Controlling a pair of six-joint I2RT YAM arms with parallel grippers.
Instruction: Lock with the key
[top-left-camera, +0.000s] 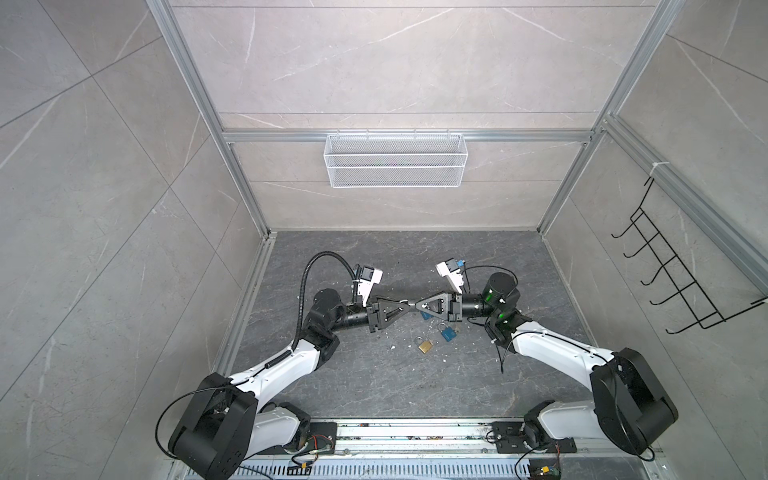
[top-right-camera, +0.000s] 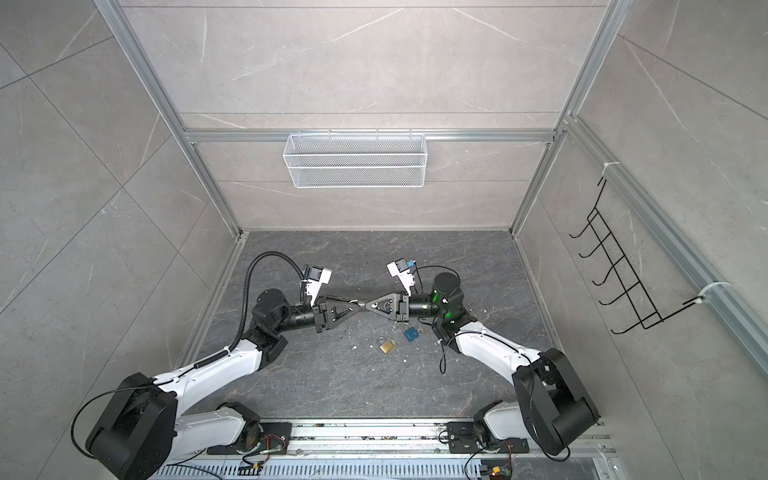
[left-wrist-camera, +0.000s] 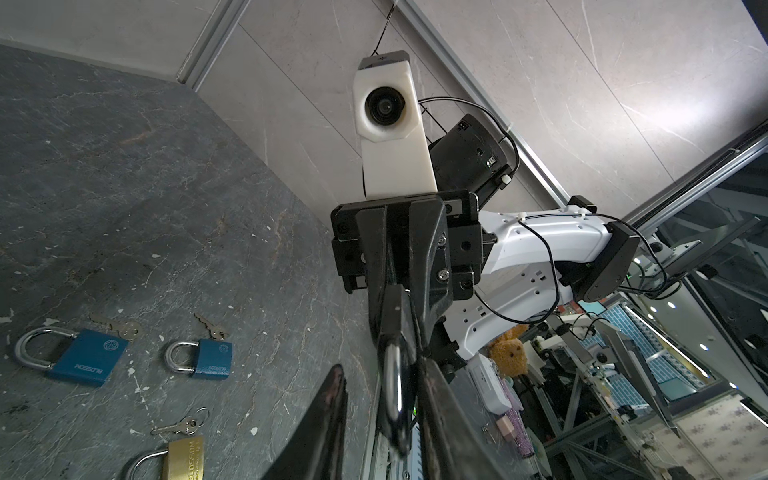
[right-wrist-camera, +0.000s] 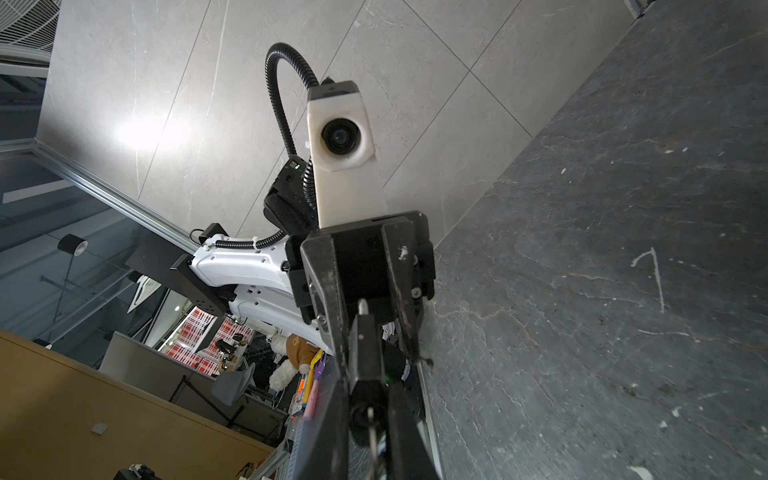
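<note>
Where the two arms meet tip to tip above the table, your left gripper has its jaws apart, one finger on each side of the silver shackle; whether either touches it you cannot tell. That shackle belongs to the black padlock, which your right gripper clamps by the body, clear of the table. What looks like the key sits in its keyhole. Nearer the arms' bases, a brass padlock and a blue padlock lie on the table, loose keys beside them.
</note>
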